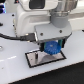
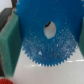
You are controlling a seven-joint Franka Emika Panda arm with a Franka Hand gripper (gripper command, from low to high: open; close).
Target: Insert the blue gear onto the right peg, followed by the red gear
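Above the grey plate [image 1: 35, 59], pincer [image 1: 51, 45] clamped on blue gear [image 1: 52, 48], gear roughly flat

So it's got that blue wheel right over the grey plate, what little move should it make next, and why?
Probably a slow move straight down, with a slight nudge sideways if needed. The hand holds the blue gear just above the grey plate, and the wrist view shows the gear's centre hole open with no peg through it. The peg itself isn't visible in the wrist view, so alignment can't be confirmed.
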